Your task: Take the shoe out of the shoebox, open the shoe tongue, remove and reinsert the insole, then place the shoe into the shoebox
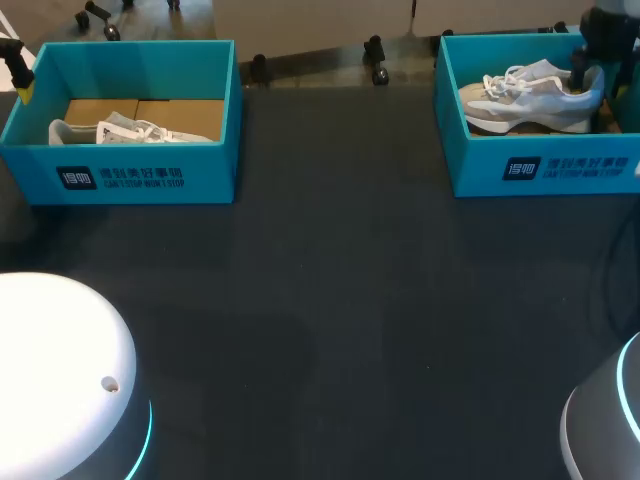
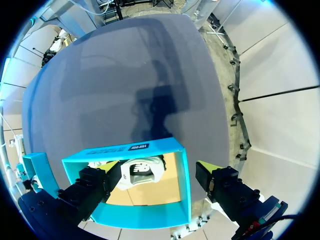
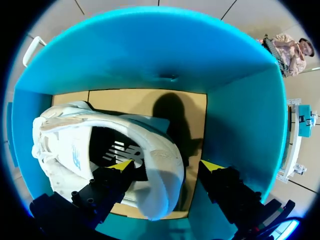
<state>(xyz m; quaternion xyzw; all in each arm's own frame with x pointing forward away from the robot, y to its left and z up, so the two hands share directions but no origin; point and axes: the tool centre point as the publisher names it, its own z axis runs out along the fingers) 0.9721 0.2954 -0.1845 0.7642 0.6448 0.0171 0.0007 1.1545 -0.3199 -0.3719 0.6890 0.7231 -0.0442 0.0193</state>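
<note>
Surface: the dark matte surface [image 1: 330, 330] has both boxes along its far edge, well apart. A broad dark stretch runs between them and down to the near edge.
Arm bases: the white left arm base [image 1: 60, 380] fills the near left corner and the right arm base [image 1: 605, 420] the near right corner. They bound the middle stretch on both sides.
Left shoebox: the left shoebox [image 1: 140, 175] is teal and open-topped, and stands at the far left. Its brown card floor shows behind the shoe.
Right shoebox: the right shoebox [image 1: 540, 165] is teal and open-topped, and stands at the far right. Its right end is cut by the head view's edge.
Arms: the left arm [image 1: 12, 60] enters at the far left corner, outside the left shoebox. The right arm [image 1: 605, 25] enters at the far right corner, over the right shoebox.
Left shoe: the white left shoe [image 1: 130, 130] lies across most of the width of its box, close to the near wall.
Right shoe: the white and pale grey right shoe [image 1: 530, 100] lies lengthwise in its box with its heel toward the right arm.
Right claw: the right claw [image 3: 166, 165] is inside the right shoebox, fingers spread and gripping nothing. One finger is over the shoe's dark opening, the other between the heel and the box wall. The heel rim lies between them.
Left claw: the left claw [image 2: 160, 169] is above the left shoebox, fingers spread wide and holding nothing. One finger is over the box interior beside the left shoe, the other beyond a side wall. It is apart from the shoe.
</note>
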